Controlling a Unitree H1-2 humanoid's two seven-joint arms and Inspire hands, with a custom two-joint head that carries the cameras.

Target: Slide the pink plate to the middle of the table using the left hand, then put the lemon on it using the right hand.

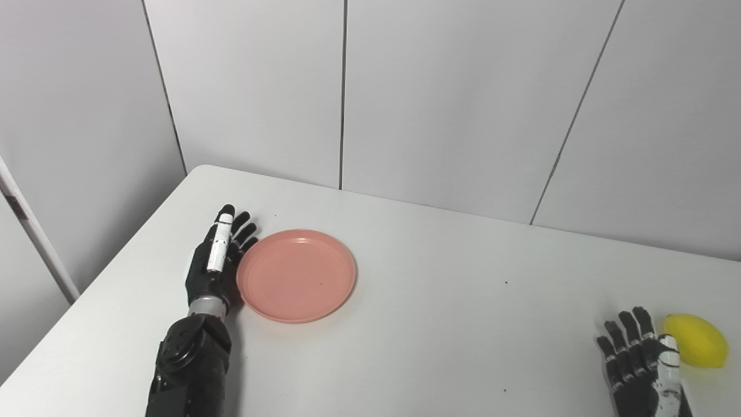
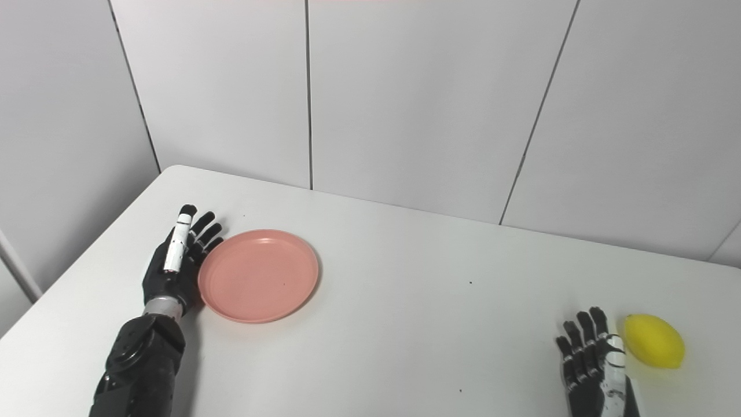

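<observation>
The pink plate (image 1: 296,274) lies flat on the left half of the white table (image 1: 440,301). My left hand (image 1: 217,255) stands on edge against the plate's left rim, fingers straight and apart, holding nothing. The yellow lemon (image 2: 654,340) rests near the table's right front. Just left of the lemon is my right hand (image 2: 590,362), open with fingers spread upward and a small gap between it and the fruit. Its lower part is cut off by the frame's bottom edge.
Grey wall panels (image 1: 451,98) stand right behind the table's far edge. The table's left edge runs diagonally just beyond my left arm (image 1: 188,365). Bare tabletop stretches between the plate and the right hand.
</observation>
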